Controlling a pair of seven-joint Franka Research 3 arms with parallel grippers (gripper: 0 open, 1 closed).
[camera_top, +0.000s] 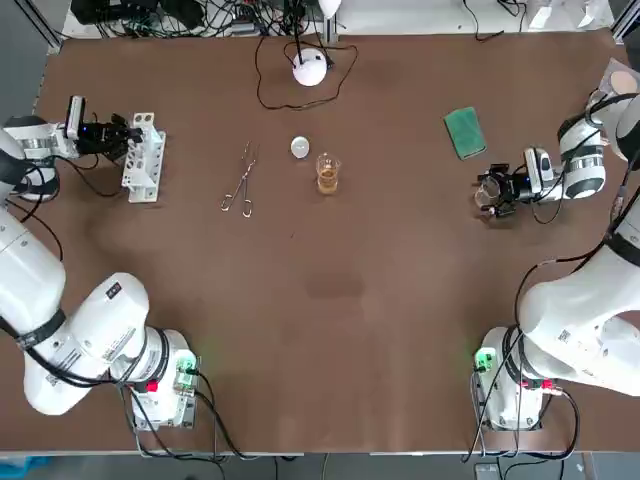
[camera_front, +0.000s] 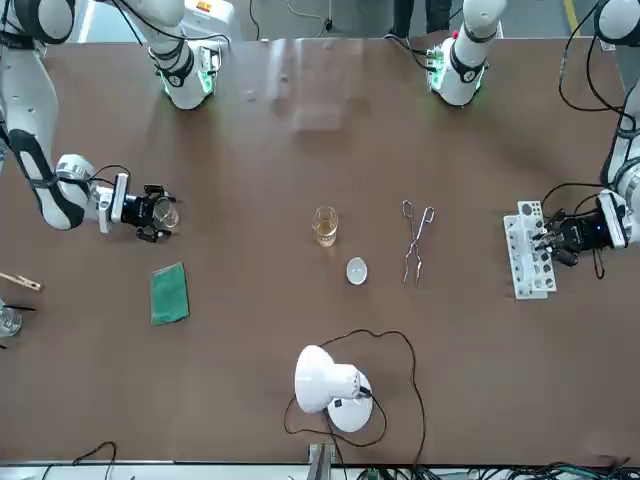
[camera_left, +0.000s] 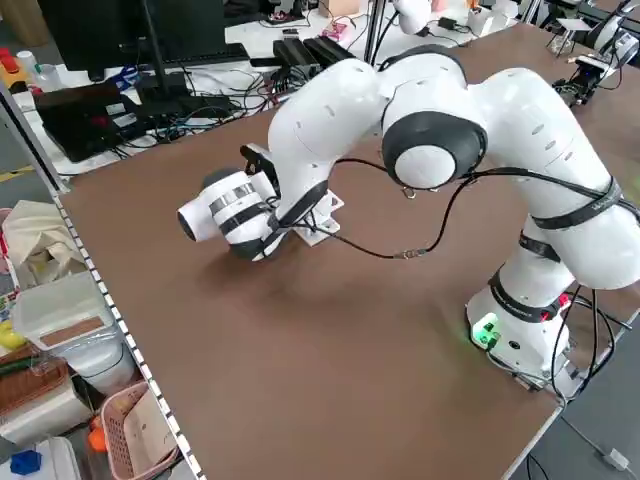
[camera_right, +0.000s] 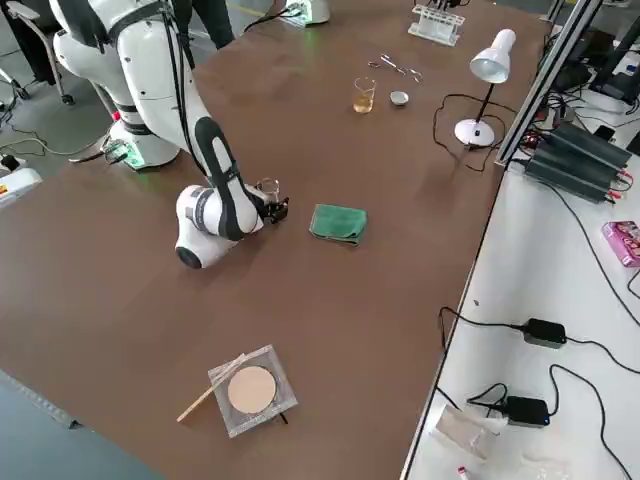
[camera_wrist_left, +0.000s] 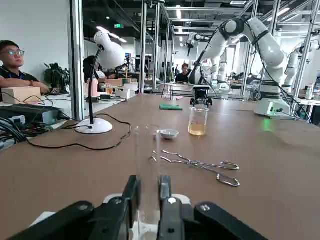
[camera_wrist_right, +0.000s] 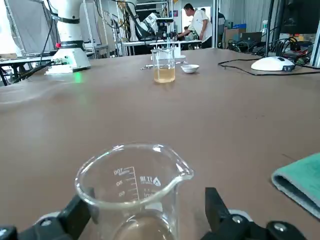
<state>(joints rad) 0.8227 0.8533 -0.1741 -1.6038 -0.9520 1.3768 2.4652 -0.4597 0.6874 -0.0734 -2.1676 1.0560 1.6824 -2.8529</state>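
The small glass beaker (camera_wrist_right: 132, 195) sits by the right edge of the worktop (camera_top: 330, 300), inside the open right end effector (camera_wrist_right: 145, 205). It looks light, slippery and breakable, so hold its sides softly. The left end effector (camera_wrist_left: 148, 187) pinches a thin tube (camera_wrist_left: 147, 160) in the rack (camera_top: 143, 157).

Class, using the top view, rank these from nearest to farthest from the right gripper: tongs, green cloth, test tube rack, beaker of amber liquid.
Measured from the right gripper:
1. green cloth, close by on the right side
2. beaker of amber liquid, mid-table
3. tongs, left of centre
4. test tube rack, far left, at the left gripper
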